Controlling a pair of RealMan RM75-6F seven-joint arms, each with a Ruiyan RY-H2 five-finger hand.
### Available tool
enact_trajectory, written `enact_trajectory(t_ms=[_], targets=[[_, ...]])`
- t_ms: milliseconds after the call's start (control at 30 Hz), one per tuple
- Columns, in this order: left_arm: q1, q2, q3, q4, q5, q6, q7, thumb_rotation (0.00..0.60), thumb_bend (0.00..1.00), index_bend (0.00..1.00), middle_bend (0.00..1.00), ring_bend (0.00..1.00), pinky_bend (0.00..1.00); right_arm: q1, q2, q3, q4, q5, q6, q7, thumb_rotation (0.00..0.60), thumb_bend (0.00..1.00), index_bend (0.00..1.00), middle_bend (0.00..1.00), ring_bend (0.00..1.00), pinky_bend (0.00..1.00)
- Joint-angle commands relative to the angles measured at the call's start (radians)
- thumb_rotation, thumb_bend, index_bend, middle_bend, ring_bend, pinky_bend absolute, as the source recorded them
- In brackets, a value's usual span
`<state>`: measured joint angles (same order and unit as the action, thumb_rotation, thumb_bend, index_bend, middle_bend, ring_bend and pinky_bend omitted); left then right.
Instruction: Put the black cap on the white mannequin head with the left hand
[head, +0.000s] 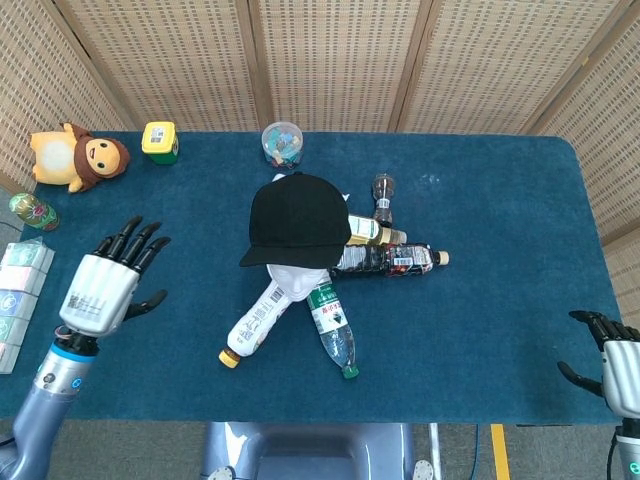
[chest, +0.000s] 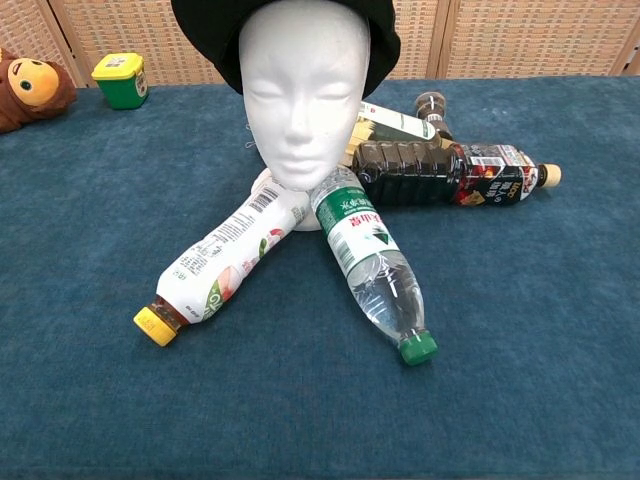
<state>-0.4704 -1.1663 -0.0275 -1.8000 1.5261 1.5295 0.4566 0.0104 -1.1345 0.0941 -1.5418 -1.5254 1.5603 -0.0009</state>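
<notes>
From the head camera, the black cap (head: 297, 219) sits on the white mannequin head (head: 296, 279) near the middle of the blue table (head: 480, 200), covering all but a sliver of white below its brim. Well apart to the left, the left hand (head: 108, 282) hangs over the table's near-left part with fingers spread and nothing in them. At the frame's lower right edge, the right hand (head: 610, 360) shows only partly; it is open. A plush monkey (head: 76, 157) and a yellow-lidded green jar (head: 160, 141) lie at the far left. From the chest camera, the cap rests high, leaving the mannequin's forehead bare, and neither hand shows. A white bottle with a yellow cap (chest: 220, 267), a clear bottle with a green cap (chest: 372, 268) and a dark bottle (chest: 445, 173) lie on their sides around the head's base.
</notes>
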Motion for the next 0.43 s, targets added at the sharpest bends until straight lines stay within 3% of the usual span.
enact_trajectory(t_ms=[33,433], targets=[[0.084,-0.008,0.026,0.024,-0.040,0.066,-0.041,0.600,0.16,0.28,0.18,0.12,0.37,0.016,-0.002,0.004,-0.001,0.004,-0.019,-0.016,0.600,0.11,0.27,0.35,0.40,0.40],[0.326,-0.020,0.078,0.064,-0.180,0.178,-0.194,0.600,0.20,0.44,0.28,0.19,0.39,0.054,-0.020,0.001,0.010,0.002,-0.064,-0.026,0.600,0.11,0.31,0.35,0.40,0.40]])
